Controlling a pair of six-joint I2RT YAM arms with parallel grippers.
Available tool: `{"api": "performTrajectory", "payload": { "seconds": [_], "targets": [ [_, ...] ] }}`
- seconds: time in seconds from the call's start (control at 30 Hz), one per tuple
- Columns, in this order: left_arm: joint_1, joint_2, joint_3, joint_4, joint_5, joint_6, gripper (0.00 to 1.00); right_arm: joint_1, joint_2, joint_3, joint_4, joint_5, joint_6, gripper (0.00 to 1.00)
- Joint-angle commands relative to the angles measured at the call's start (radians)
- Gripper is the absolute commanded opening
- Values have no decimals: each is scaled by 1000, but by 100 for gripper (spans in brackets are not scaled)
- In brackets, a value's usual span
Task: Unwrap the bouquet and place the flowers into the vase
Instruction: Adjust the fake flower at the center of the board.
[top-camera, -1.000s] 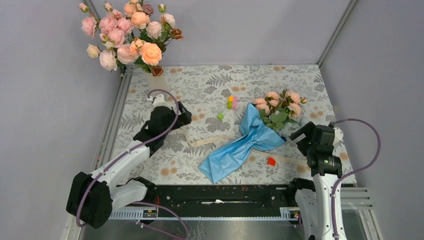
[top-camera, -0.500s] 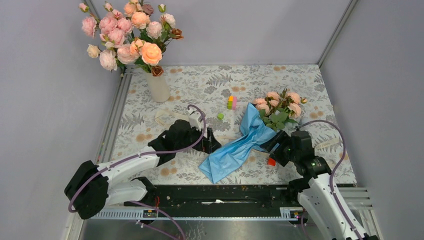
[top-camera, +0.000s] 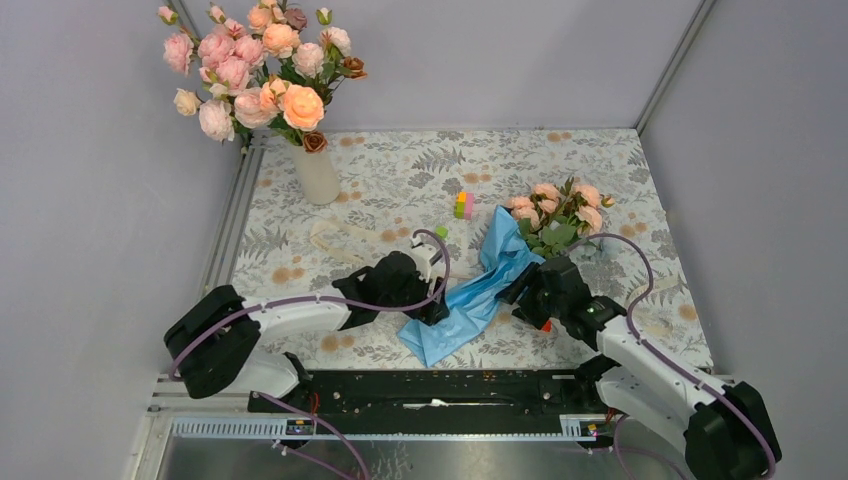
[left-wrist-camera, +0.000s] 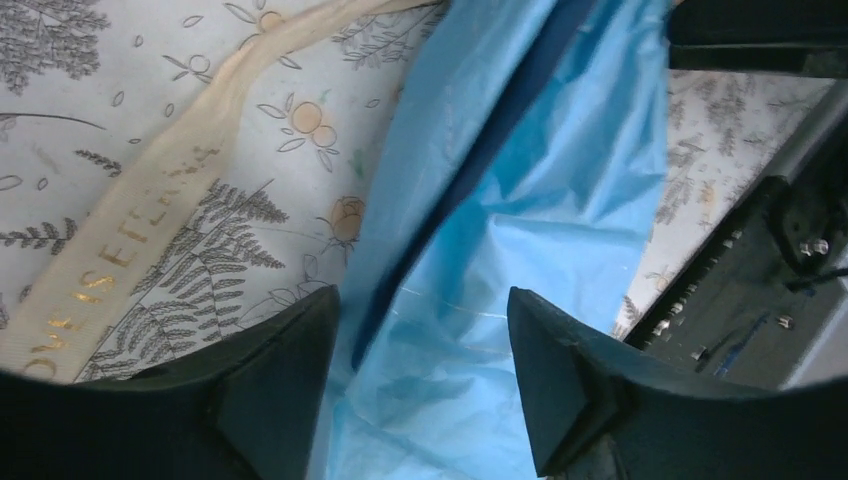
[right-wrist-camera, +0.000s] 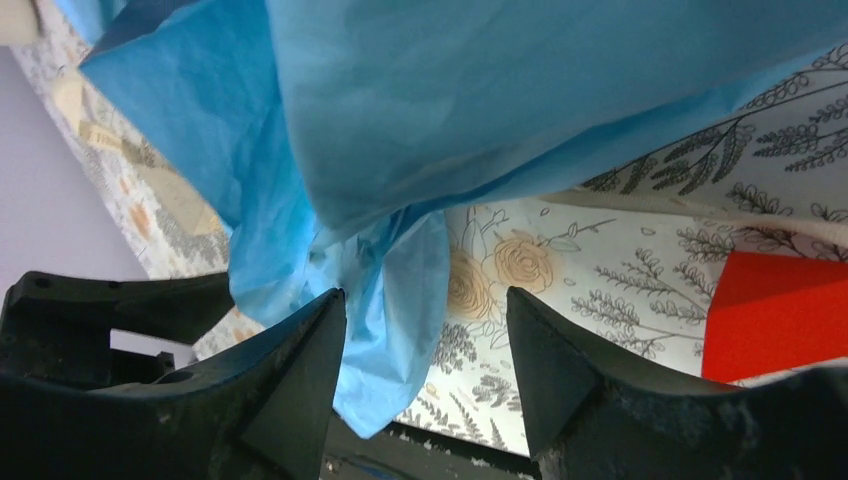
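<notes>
I've got L claw (left-wrist-camera: 420, 305) and R claw (right-wrist-camera: 425, 300) jaws apart, nothing clamped yet, straddling the bouquet (top-camera: 505, 250) from opposite sides w/ blue paper (left-wrist-camera: 520, 200) between each one's fingers, prob so I can pinch + peel it open; vase (top-camera: 318, 176) sits well beyond L claw.

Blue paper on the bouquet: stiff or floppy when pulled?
Probably floppy: the paper lies creased in soft, sagging folds. Likely light, since it looks like a thin sheet, so a pull may drag the flowers along. Its thin edges may tear under a hard pinch.
</notes>
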Motion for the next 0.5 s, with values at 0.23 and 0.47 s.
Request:
{"api": "performTrajectory", "payload": {
  "seconds": [0.23, 0.47],
  "targets": [
    [-5, 41, 33, 102, -183, -1, 33, 66, 185, 57, 210, 202, 72, 60],
    [-4, 90, 49, 120, -240, -35, 15, 67, 353, 112, 314, 224, 48, 55]
  ]
}}
